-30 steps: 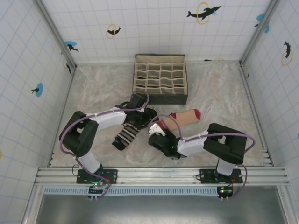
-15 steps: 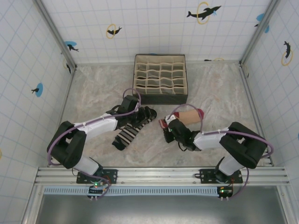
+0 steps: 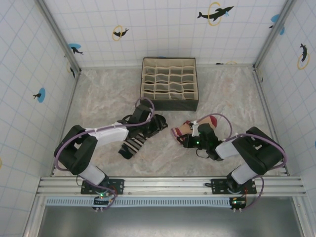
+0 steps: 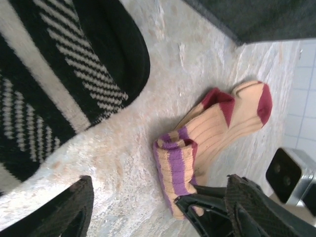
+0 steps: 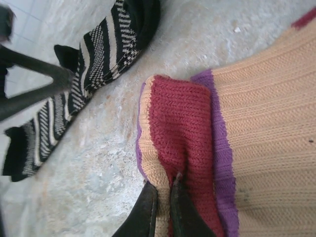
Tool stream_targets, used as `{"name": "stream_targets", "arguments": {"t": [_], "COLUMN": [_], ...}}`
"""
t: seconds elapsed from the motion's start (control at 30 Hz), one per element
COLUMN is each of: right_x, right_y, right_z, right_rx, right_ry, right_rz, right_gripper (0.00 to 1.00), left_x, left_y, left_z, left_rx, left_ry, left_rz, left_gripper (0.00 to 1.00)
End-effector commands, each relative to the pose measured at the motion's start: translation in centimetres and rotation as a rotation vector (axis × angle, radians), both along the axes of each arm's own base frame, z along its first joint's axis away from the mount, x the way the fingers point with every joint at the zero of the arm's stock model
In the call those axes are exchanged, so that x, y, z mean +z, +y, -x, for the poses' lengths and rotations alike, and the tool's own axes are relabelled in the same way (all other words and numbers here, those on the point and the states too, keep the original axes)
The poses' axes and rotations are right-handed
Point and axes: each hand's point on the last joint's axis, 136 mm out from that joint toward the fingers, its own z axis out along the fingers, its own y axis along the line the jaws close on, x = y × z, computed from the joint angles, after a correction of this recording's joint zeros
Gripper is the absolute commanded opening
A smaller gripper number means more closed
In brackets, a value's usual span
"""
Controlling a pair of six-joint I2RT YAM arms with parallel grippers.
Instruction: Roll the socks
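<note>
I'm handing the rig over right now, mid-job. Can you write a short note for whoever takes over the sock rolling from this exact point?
Left gripper: open, holding nothing, at the far end of the striped sock.
Right gripper: shut on the purple-striped end of the tan sock.
Where things are: both socks lie apart on the table, striped one on the left and tan one on the right, near side of the organiser box.
Done: the tan sock's gripped end is curled over, so the roll has only just begun.
Left: finish rolling the tan sock; the striped sock lies flat and unrolled.
</note>
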Motion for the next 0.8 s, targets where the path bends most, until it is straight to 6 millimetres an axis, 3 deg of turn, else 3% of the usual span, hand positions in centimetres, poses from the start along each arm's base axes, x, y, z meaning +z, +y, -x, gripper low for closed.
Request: {"name": "stream_targets", "arguments": {"t": [0.0, 0.2, 0.43, 0.67, 0.77], "right_x": [-1.7, -1.3, -2.0, -2.3, -2.3], "right_y": [-0.6, -0.8, -1.4, -1.7, -1.9], "right_z": [2.1, 1.6, 1.8, 2.0, 1.8], "right_rx": [-0.008, -0.033, -0.063, -0.079, -0.086], "right_ry": [0.214, 0.306, 0.341, 0.356, 0.356], "right_rz": [-0.057, -0.164, -0.174, -0.186, -0.187], "right_gripper": [0.0, 0.0, 0.0, 0.0, 0.0], "left_x": [-0.1, -1.6, -2.2, -3.3, -3.6], "left_y": [-1.6, -3.2, -4.9, -5.9, -6.2], "left_z": [0.2, 1.0, 0.7, 0.6, 0.7], "left_rx": [-0.06, -0.113, -0.122, -0.125, -0.123], "left_ry": [-0.029, -0.032, -0.046, -0.021, -0.012], "left_rz": [0.004, -0.019, -0.023, -0.014, -0.013], "left_gripper": [0.65, 0.62, 0.59, 0.44, 0.42]}}
